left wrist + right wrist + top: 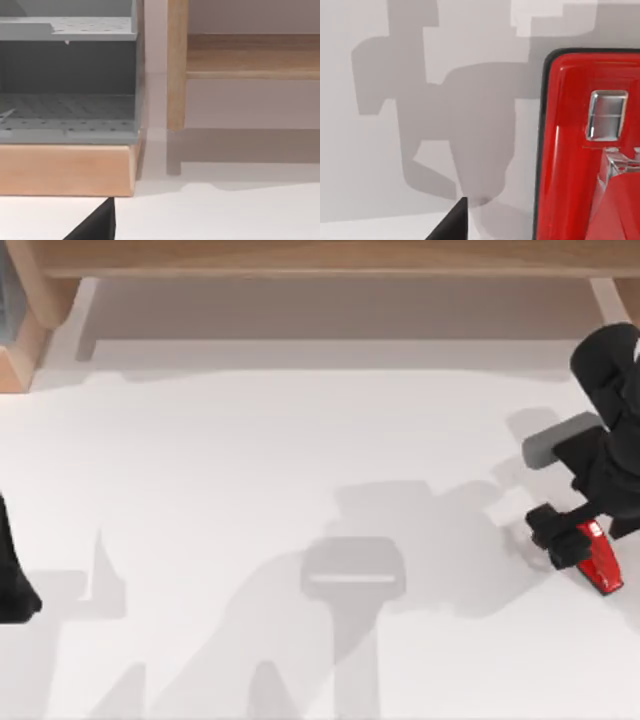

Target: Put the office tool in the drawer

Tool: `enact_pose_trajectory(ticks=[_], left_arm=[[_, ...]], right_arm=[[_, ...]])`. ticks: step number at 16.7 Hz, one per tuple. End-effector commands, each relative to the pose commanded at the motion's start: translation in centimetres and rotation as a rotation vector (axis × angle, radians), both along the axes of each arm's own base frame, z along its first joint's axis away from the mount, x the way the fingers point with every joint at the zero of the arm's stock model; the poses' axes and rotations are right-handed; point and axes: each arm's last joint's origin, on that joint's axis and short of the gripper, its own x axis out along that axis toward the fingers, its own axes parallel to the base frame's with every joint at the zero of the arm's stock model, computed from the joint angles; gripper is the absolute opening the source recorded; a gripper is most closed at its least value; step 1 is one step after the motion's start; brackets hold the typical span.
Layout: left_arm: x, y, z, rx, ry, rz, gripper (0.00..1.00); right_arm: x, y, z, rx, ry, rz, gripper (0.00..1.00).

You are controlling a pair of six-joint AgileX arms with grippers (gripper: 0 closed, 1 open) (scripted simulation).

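Red stapler [601, 562] lying flat near the right edge of the white bench [300, 460], well apart from the drawer unit [67, 90] at the far-left corner. Right gripper [562, 537] down at its far end; finger spread impossible to tell, grip unconfirmed. Risks: glossy wedge squirting out of an off-centre pinch, sliding off the right edge, dropping during the long carry leftward. Left arm [12, 575] parked at the left edge.

Glossy red stapler [600, 558] with thin black base; lies flat, apparently, near the table's right edge; silvery mark on top.
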Motion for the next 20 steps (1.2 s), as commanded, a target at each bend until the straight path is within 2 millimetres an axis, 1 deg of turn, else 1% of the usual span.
enact_pose_trajectory(ticks=[8, 9, 17, 20], left_arm=[[0.0, 0.0, 0.0, 0.0, 0.0, 0.0, 1.0], [0.0, 0.0, 0.0, 0.0, 0.0, 0.0, 1.0], [0.0, 0.0, 0.0, 0.0, 0.0, 0.0, 1.0], [0.0, 0.0, 0.0, 0.0, 0.0, 0.0, 1.0]], right_arm=[[0.0, 0.0, 0.0, 0.0, 0.0, 0.0, 0.02], [0.0, 0.0, 0.0, 0.0, 0.0, 0.0, 0.0], [0.02, -0.07, 0.06, 0.0, -0.002, -0.002, 0.0], [0.12, -0.02, 0.78, 0.0, -0.003, -0.001, 0.0]])
